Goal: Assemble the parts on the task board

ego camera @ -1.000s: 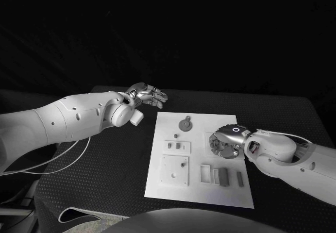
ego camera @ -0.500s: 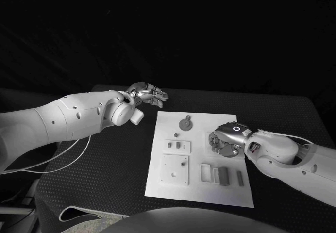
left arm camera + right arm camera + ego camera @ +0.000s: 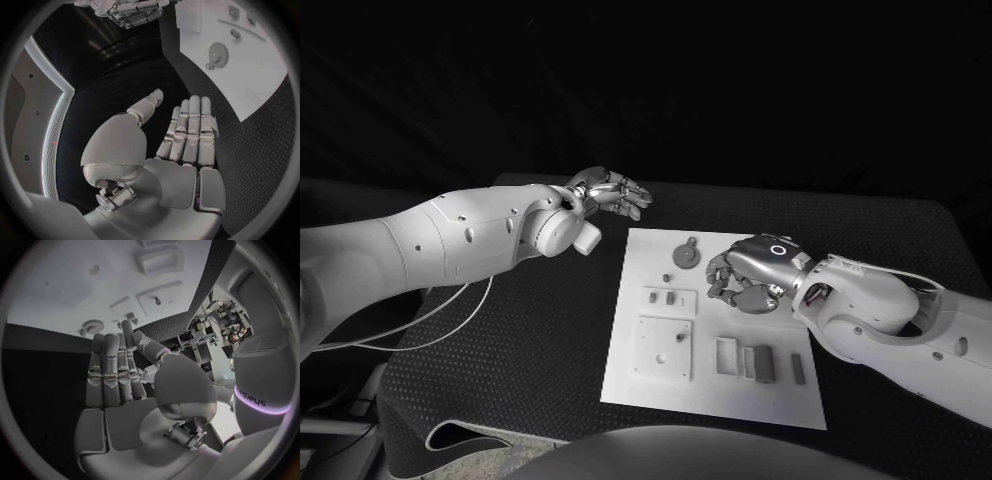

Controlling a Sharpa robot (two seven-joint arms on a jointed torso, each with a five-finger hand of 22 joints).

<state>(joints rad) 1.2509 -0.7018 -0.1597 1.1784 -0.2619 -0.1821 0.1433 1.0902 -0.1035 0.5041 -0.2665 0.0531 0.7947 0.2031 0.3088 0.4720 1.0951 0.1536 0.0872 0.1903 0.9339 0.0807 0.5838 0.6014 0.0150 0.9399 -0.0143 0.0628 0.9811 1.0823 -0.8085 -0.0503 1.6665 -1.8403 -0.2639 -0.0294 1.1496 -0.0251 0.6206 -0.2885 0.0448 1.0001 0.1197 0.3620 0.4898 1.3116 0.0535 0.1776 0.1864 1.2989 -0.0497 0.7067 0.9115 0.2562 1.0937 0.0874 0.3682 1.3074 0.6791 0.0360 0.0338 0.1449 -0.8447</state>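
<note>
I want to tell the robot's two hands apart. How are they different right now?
The left hand is beside the task board, over the black table; the right hand is above the board. The left's fingers lie straight; the right's look more curled. Both are silver; the left holds nothing, the right most likely holds something.

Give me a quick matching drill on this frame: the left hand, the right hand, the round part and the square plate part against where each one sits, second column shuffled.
Things:
1. left hand
2. right hand
3. round part
4. square plate part

Places:
A. on the task board, at its far end
B. above the middle of the task board
C. over the black table, beyond the board's far left corner
D. on the board's near left area

Pairs: 1-C, 2-B, 3-A, 4-D
</note>
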